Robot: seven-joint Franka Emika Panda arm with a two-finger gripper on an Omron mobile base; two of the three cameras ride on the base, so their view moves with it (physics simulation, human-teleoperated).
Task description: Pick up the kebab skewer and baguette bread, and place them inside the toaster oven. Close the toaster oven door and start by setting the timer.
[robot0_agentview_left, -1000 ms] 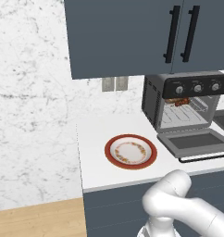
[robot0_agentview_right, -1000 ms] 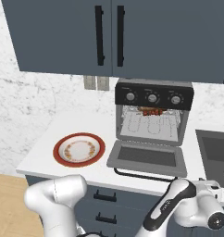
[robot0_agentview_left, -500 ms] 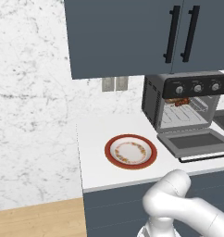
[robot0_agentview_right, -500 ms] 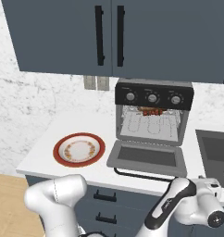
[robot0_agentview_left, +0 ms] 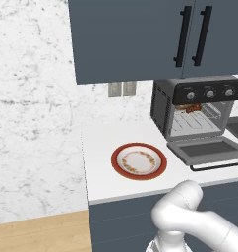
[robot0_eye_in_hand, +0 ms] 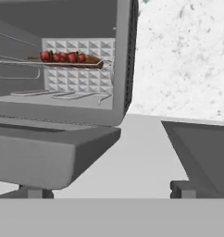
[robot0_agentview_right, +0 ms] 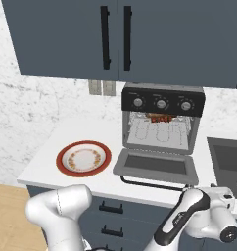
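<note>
The toaster oven (robot0_agentview_left: 162,105) (robot0_agentview_right: 162,103) stands on the counter with its door (robot0_agentview_left: 207,149) (robot0_agentview_right: 154,164) (robot0_eye_in_hand: 49,157) dropped flat. On the upper wire rack lies the kebab skewer (robot0_eye_in_hand: 63,57) (robot0_agentview_left: 192,109) (robot0_agentview_right: 160,117), its red chunks in a row. The brown baguette bread (robot0_eye_in_hand: 93,60) lies right against it. My gripper (robot0_eye_in_hand: 109,192) is low at the counter's front edge, just right of the door's corner, looking into the oven. It is open, its fingertips (robot0_eye_in_hand: 36,191) far apart with nothing between them.
A red-rimmed plate (robot0_agentview_left: 120,167) (robot0_agentview_right: 61,164) with nothing on it sits left of the oven. A sink (robot0_agentview_right: 228,157) (robot0_eye_in_hand: 202,148) lies to the oven's right. Wall cabinets hang above, and bare counter (robot0_eye_in_hand: 141,157) separates door and sink.
</note>
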